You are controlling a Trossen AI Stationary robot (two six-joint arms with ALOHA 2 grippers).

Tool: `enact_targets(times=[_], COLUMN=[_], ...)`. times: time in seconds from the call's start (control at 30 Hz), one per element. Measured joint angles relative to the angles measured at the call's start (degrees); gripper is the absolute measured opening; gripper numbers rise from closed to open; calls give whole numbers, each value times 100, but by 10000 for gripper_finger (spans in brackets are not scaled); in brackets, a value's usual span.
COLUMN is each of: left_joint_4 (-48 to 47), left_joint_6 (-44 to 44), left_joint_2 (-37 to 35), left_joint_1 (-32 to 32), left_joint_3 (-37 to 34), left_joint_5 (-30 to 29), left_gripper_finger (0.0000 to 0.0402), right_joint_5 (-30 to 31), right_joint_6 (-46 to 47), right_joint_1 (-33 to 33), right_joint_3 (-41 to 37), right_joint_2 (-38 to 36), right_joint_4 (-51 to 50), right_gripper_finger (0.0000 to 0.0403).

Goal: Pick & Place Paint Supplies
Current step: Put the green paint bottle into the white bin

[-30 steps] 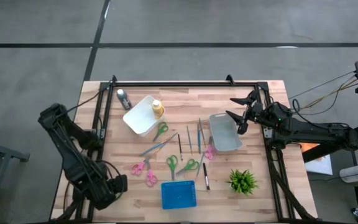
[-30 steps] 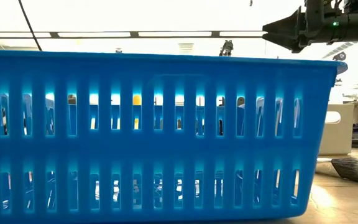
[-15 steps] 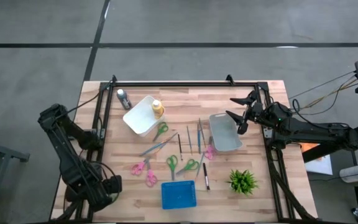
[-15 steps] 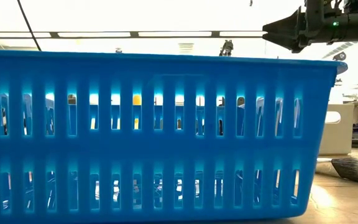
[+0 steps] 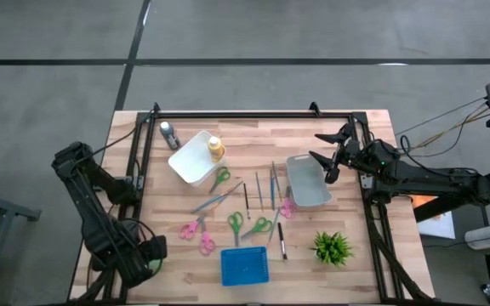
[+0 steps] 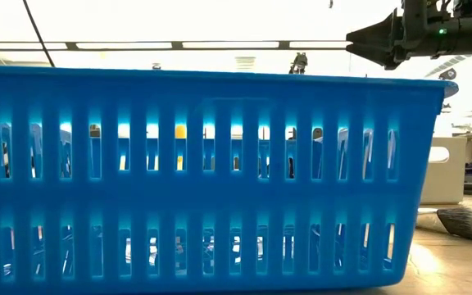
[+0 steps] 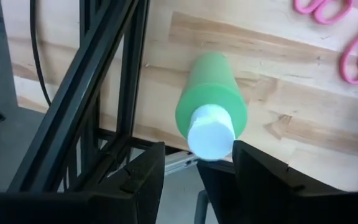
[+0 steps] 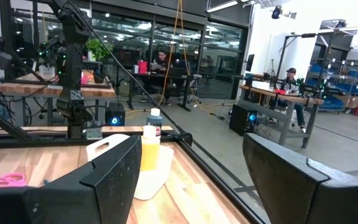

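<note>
Green bottle (image 7: pixel 211 99) stood below open left gripper (image 7: pixel 194 168) fingers, white cap toward wrist camera, at table (image 5: pixel 373 246) near-left corner, well left of blue basket (image 5: pixel 245 266). Yellow-orange bottle (image 5: pixel 216 149) stood touching white bin (image 5: pixel 190 156); dark grey bottle (image 5: pixel 169 133) just beyond bin, toward far-left corner. Brushes (image 5: pixel 259 191) lay scattered between white bin and grey bin (image 5: pixel 307 181), beyond basket. Right gripper (image 5: pixel 325 155) hung spread wide, empty, at grey bin's far right side.
</note>
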Motion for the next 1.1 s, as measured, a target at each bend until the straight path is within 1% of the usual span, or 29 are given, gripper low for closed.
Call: enact_targets(times=[0.27, 0.77, 1.1], left_joint_4=[396, 405, 411], left_joint_6=[18, 132, 129], left_joint_2=[20, 2, 9], left_joint_1=[0, 0, 0], left_joint_3=[-319, -454, -454], left_joint_5=[-57, -257, -257], left_gripper_finger=[187, 187, 187], right_joint_5=[0, 0, 0], right_joint_6=[4, 0, 1], right_joint_1=[-1, -2, -2], right_joint_3=[0, 0, 0], right_joint_2=[-2, -2, -2], right_joint_4=[-2, -24, -37], right_gripper_finger=[278, 278, 278])
